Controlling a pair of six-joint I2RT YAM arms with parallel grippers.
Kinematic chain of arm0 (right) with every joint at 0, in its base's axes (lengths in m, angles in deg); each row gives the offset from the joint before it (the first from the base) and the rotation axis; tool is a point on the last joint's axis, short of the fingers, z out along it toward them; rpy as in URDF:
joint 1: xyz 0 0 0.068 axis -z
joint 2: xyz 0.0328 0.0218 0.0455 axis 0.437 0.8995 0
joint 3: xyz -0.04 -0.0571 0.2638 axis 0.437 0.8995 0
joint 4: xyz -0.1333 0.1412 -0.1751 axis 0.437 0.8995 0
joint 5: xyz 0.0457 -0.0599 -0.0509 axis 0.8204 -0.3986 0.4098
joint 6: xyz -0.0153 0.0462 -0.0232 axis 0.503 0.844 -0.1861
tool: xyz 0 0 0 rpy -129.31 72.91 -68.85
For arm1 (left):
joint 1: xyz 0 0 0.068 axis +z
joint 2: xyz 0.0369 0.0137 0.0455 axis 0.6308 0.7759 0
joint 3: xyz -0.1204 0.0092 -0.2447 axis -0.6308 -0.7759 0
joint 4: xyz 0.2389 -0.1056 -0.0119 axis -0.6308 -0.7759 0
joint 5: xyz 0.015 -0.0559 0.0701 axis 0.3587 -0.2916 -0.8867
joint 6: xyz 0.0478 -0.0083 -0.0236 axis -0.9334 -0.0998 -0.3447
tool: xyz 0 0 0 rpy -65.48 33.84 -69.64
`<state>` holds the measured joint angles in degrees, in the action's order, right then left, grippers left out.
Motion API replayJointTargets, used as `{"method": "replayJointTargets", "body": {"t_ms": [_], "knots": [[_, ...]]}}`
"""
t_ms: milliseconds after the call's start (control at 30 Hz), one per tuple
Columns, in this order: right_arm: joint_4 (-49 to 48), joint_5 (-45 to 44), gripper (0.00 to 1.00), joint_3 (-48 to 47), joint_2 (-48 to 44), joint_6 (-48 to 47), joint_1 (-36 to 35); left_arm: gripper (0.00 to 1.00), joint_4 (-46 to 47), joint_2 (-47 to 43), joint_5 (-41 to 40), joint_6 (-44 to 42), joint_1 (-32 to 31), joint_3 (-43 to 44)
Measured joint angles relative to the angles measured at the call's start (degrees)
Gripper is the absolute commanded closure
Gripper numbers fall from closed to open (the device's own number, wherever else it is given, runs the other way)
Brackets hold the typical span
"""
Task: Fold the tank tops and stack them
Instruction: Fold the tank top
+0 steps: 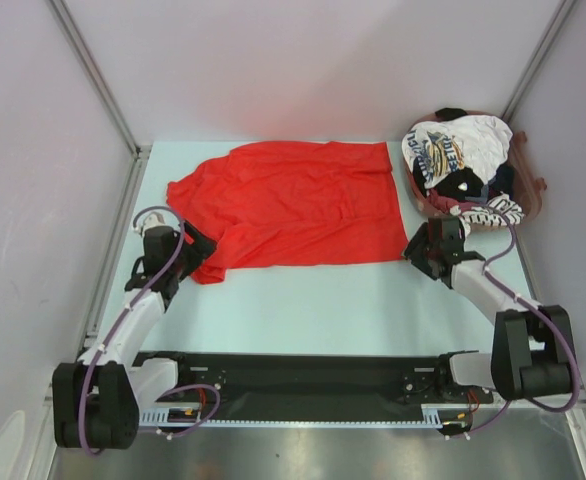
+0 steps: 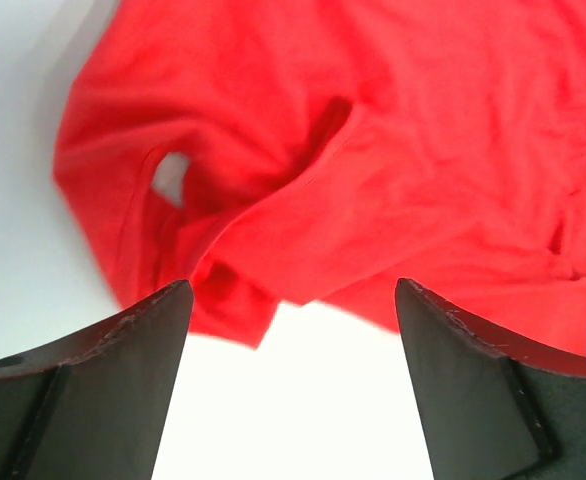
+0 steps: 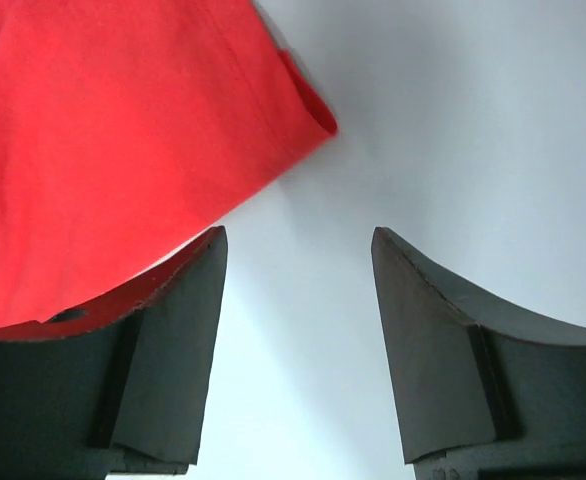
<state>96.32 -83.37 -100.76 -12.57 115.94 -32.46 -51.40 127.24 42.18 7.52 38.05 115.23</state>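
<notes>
Matt red cloth tank top (image 1: pixel 293 205)

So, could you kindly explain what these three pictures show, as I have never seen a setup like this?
The wide picture looks down from above on two robot arms bolted at the table's near edge. Each arm ends in a two-finger gripper with its own camera; the other two pictures come from those.

A red tank top lies spread out but rumpled. A pile of other tank tops sits at the far right corner.

The left gripper is at the red top's left end, the right gripper at its near right corner. Both are open and hold nothing.
</notes>
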Motion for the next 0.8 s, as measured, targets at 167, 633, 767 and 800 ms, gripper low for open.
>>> {"method": "replayJointTargets", "body": {"t_ms": [167, 633, 767, 800], "knots": [[-4.13, -1.29, 0.39, 6.86, -3.8, 8.24, -0.33, 0.12, 0.02, -2.12, 0.81, 0.59, 1.9, -4.46], [-10.01, -9.53, 0.55, 1.07, 10.21, 21.11, -4.24, 0.12, 2.19, -2.38, 1.57, 3.06, 4.9, -5.7], [-10.49, -12.7, 0.81, 0.46, 11.98, 23.91, -5.51, 0.12, 2.19, -2.56, 1.51, 3.08, 4.96, -5.7], [-10.38, -13.49, 0.88, 0.46, 12.28, 24.72, -5.68, 0.13, 2.16, -2.54, 1.49, 3.08, 4.98, -5.7]]}}
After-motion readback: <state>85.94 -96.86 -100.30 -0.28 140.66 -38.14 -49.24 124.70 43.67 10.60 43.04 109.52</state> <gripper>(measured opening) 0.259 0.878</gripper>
